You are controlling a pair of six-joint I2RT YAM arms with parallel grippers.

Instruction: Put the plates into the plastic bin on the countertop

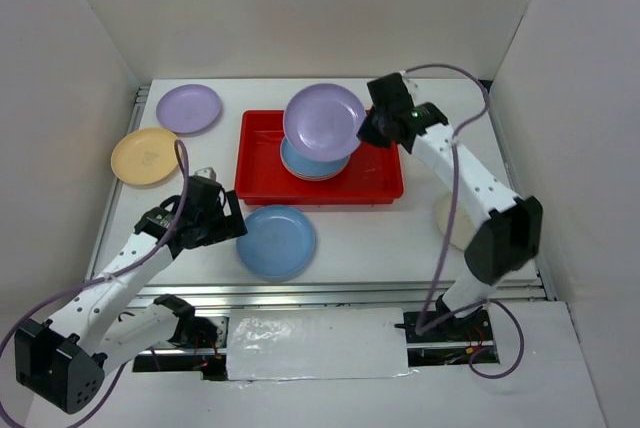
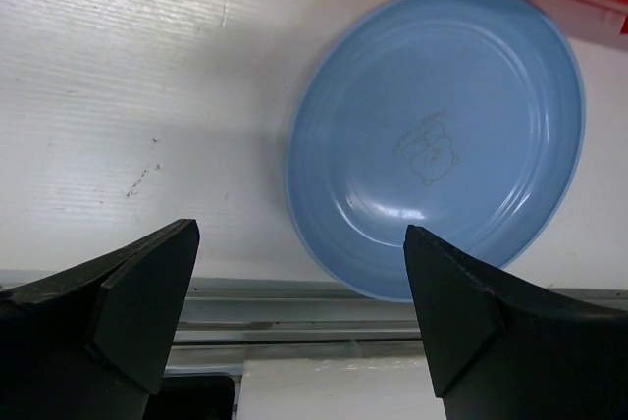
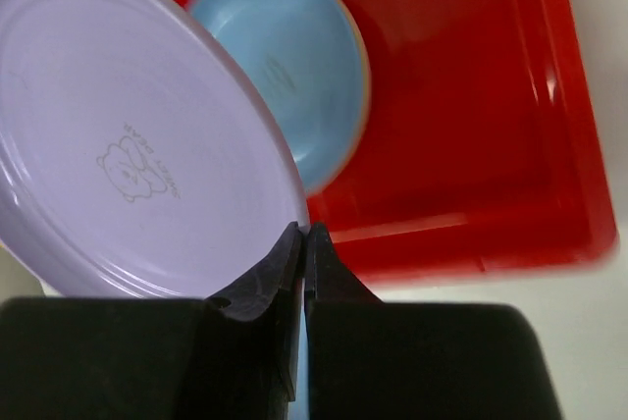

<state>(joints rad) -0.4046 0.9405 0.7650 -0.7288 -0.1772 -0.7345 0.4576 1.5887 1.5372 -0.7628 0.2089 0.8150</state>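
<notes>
Top external view: a yellow plate [image 1: 146, 156] and a flat lilac plate [image 1: 189, 108] lie on the countertop [image 1: 360, 248]. The left gripper [image 1: 232, 218], jaws wide and empty, hangs just left of a blue plate [image 1: 276, 241]. Over the red bin [image 1: 378, 176], which holds a stack topped by a light-blue plate [image 1: 312, 166], the right gripper [image 1: 368, 130] pinches the rim of a tilted lilac plate [image 1: 323, 120].

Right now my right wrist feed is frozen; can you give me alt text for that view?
The right arm's fingers are shut on the rim of a tilted lilac plate, held over the red bin. A light blue plate lies in the bin, partly hidden behind the lilac one, and white countertop shows at the lower right.
</notes>
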